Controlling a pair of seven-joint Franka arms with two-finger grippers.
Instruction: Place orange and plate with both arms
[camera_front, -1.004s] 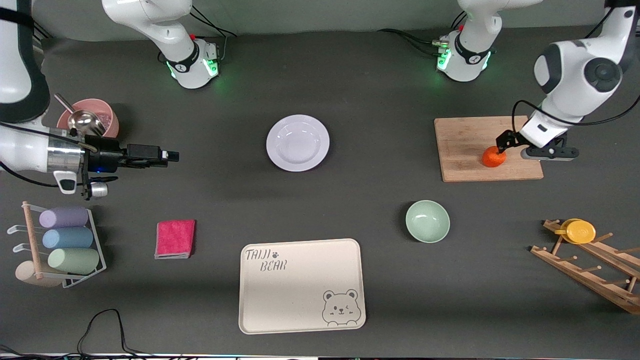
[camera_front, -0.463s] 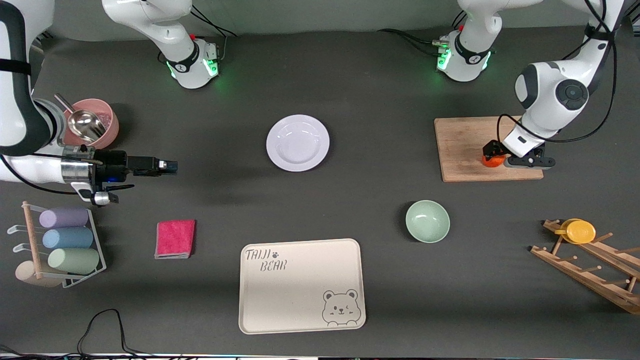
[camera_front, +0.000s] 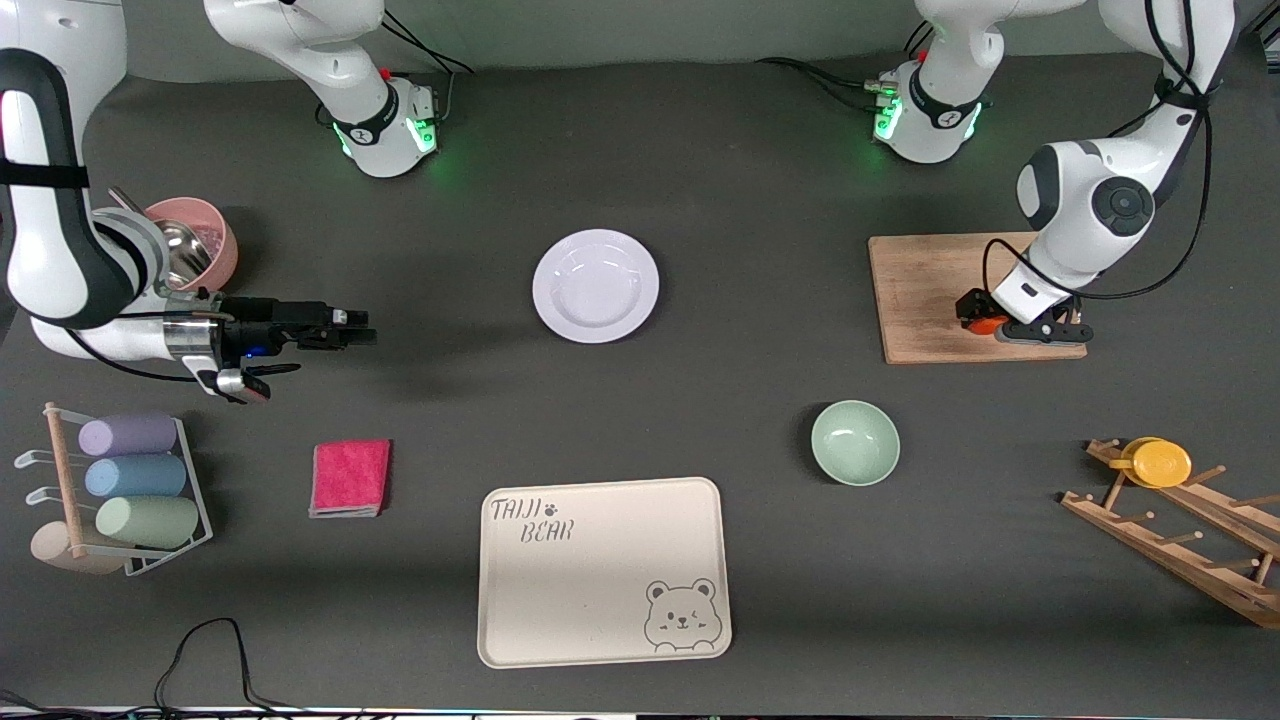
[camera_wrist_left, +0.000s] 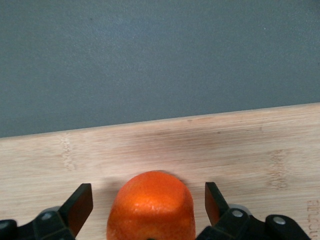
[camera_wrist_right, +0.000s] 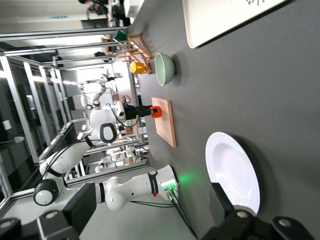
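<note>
Left hand (camera_wrist_left: 149, 206) wide, straddling orange (camera_wrist_left: 151, 206) on cutting board (camera_front: 930, 290) | closing evenly around its middle, avoiding rolling | right hand (camera_front: 345, 331) wide, hovering over table, aiming at plate (camera_front: 595, 286), well apart from board

Bare surface (camera_front: 450, 340) between my right gripper (camera_front: 362, 333) and plate (camera_front: 596, 286): nothing standing between. My left gripper (camera_front: 985, 322), fingers wide, straddles orange (camera_wrist_left: 151, 206) on cutting board (camera_front: 925, 290); gaps either side. Bowl (camera_front: 855, 443) nearer camera, well apart.
</note>
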